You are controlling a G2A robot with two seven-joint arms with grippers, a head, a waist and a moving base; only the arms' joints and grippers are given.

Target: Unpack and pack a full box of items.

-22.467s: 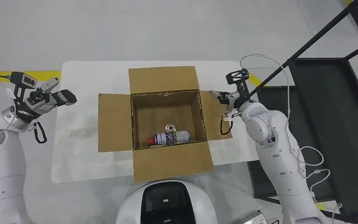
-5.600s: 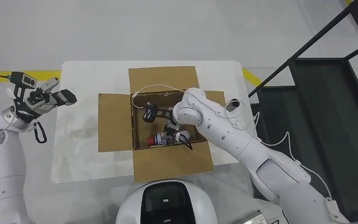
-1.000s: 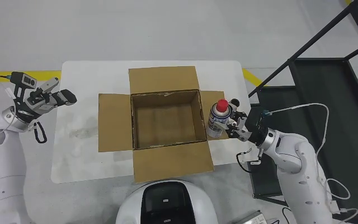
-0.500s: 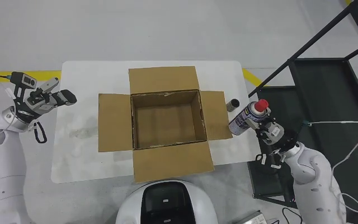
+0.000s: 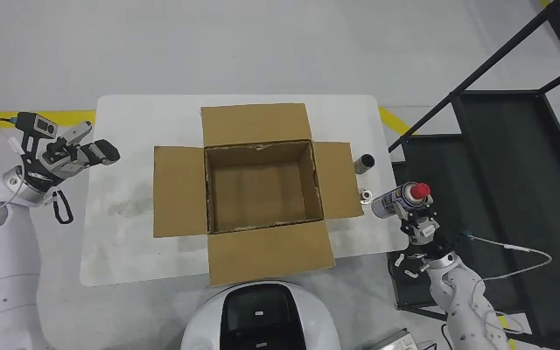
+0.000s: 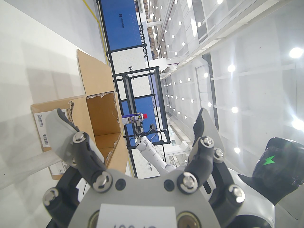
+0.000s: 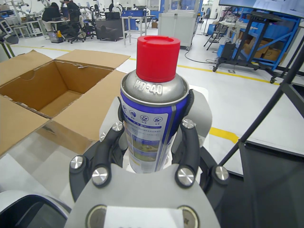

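White tabletop [image 5: 140, 122] under the overhead camera, workshop floor all around, and the action is out at the edge. The spray can [image 5: 395, 200] sits at about 3 o'clock from the cardboard box [image 5: 255, 124], past its right-hand flap and over the table's rim. It hangs in the air, touching neither. The right gripper [image 7: 154, 112] has it. The jaws are closed snugly around the can's blue body, one finger on each side, with the label facing the wrist camera. The silver shoulder and red cap [image 7: 157, 58] stand just above the fingertips [image 7: 187, 100], so the grip sits high on the can. From the left wrist camera, far off across the box, the can looks roughly upright with the cap on top. The box sits mid-table with all four flaps folded out and bare cardboard showing on its floor. Between box and can, near the table's 3 o'clock edge, stands a small dark-topped cylinder [image 5: 364, 162]. A smaller pale item [image 5: 367, 194] is just beside the can, too small to identify. Further out at 3 o'clock is a black rack [image 5: 490, 175]. Over at 9 o'clock, off the table's far side, the left gripper [image 5: 94, 142] hovers with its jaws spread wide and nothing between them.
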